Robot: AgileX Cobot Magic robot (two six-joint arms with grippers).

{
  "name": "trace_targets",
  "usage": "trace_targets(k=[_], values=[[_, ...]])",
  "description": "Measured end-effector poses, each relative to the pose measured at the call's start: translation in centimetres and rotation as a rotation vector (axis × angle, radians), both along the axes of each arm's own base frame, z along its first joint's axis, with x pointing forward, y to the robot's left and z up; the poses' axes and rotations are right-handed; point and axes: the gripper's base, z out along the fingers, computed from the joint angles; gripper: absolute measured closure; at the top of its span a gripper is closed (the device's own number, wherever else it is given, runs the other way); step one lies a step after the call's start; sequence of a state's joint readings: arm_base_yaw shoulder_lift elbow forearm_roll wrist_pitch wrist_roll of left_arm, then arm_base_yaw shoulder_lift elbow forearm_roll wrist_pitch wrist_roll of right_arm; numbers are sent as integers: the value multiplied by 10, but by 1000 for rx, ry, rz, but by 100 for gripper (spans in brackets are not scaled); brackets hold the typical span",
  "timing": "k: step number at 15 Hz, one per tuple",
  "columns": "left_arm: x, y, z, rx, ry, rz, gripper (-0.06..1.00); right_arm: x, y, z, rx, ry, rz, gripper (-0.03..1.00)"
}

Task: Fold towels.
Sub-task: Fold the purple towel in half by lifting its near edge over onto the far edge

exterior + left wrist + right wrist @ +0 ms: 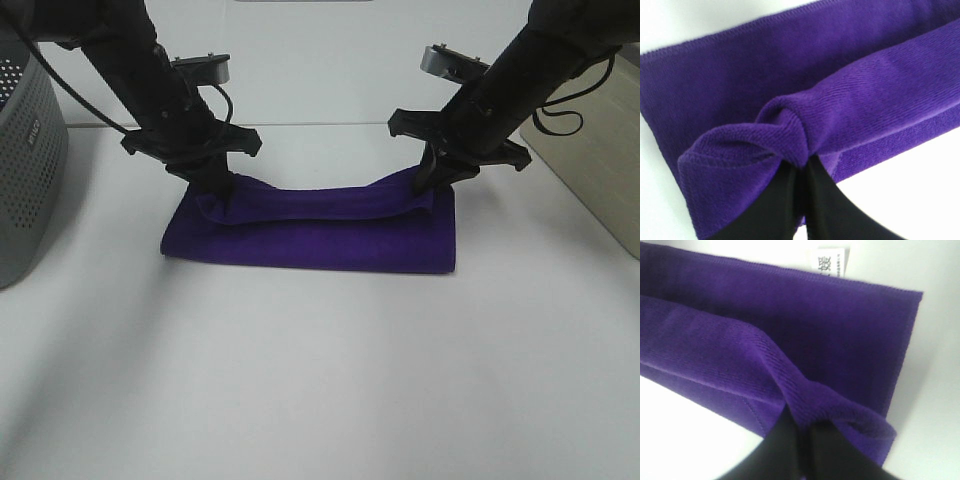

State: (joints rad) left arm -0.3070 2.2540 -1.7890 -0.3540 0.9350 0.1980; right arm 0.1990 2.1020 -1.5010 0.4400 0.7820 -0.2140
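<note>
A grey perforated bin (25, 170) stands at the left edge of the bench (320, 380), and a pale beige box (590, 165) sits at the right edge. Both are clear of the cloth. Each flanks the arm on its own side, with the box closer to its arm than the bin is.

The purple towel (320, 235) lies as a long doubled band across the middle of the bench, nearer the far edge than the near one. Its long sides run parallel to the near edge. The whole near half of the bench is bare white surface, and open strips remain between the towel's ends and the bin and box.

The left end effector (215, 190) is clamped on the towel's far edge at its left end, where the fabric bunches into a twisted fold between the dark fingers (785, 200). The right end effector (432, 180) is likewise closed on the raised far edge at the right end. Between the two grips the lifted hem sags slightly above the flat layer. A small white tag (831, 262) pokes out from the lower layer's edge, by the right-hand corner.
</note>
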Motion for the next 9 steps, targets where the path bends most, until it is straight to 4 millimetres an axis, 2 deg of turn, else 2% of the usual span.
trace_targets(k=[6, 8, 9], values=[[10, 0, -21, 27, -25, 3, 93, 8, -2, -16, -31, -33, -25, 94], [13, 0, -20, 29, -57, 8, 91, 10, -3, -21, -34, -38, -33, 86], [13, 1, -20, 42, -62, 1, 88, 10, -3, -22, -35, -44, -37, 77]])
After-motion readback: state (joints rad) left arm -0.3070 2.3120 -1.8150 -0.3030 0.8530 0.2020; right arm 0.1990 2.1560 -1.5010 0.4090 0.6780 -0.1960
